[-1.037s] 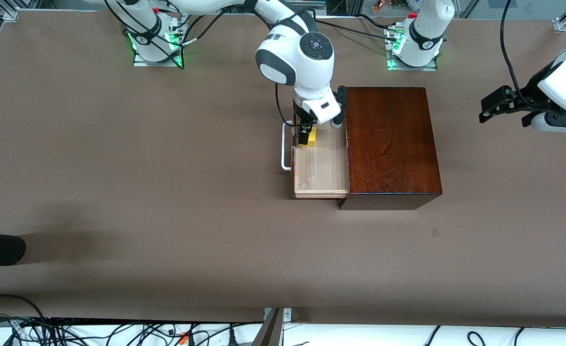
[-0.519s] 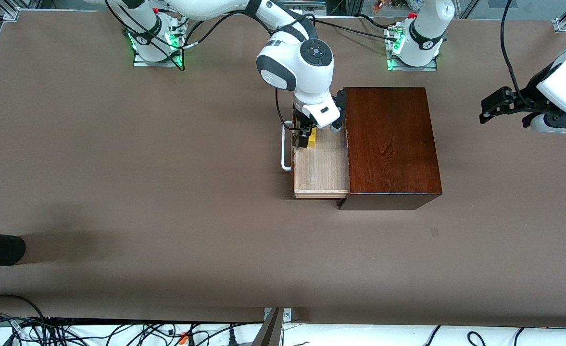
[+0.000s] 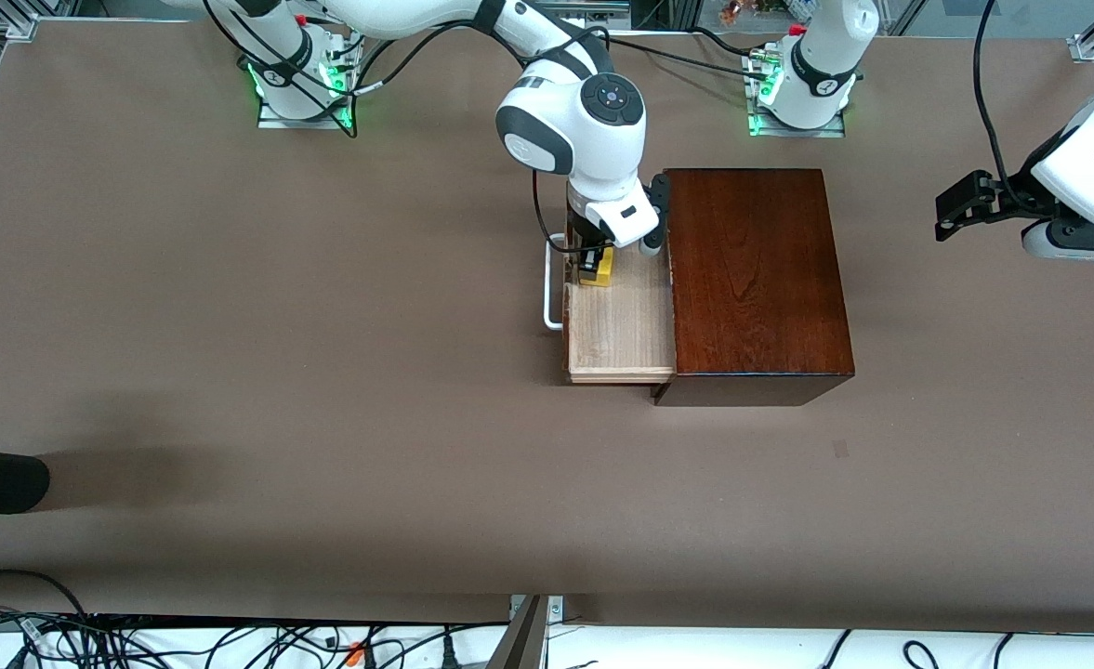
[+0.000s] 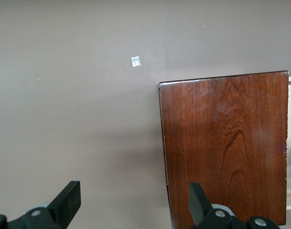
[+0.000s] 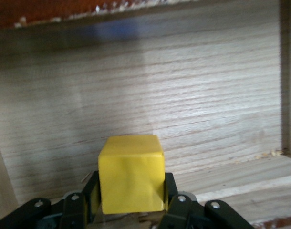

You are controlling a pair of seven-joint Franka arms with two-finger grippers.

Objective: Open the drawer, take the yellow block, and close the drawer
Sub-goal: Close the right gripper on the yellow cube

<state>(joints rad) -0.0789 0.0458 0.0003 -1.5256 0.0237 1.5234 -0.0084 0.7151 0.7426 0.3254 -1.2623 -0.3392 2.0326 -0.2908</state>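
Right gripper [image 3: 594, 268] is clamping the yellow block [image 3: 601, 267] inside the open drawer [image 3: 621, 325] while left gripper [image 4: 131, 210] is waiting, fingers apart.

No readable text, label, brand, number or sign is shown. A small pale square mark [image 3: 840, 449] is seen on the table [image 3: 230, 372] near the wooden box [image 3: 756, 279], nearer the front camera, but nothing can be read on it.

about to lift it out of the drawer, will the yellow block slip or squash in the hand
The yellow block probably stays rigid: its faces look flat and its edges unbent with the right hand shut on it. Its flat sides should seat squarely against the fingers, so rolling seems unlikely. The smooth surface might slip slightly.
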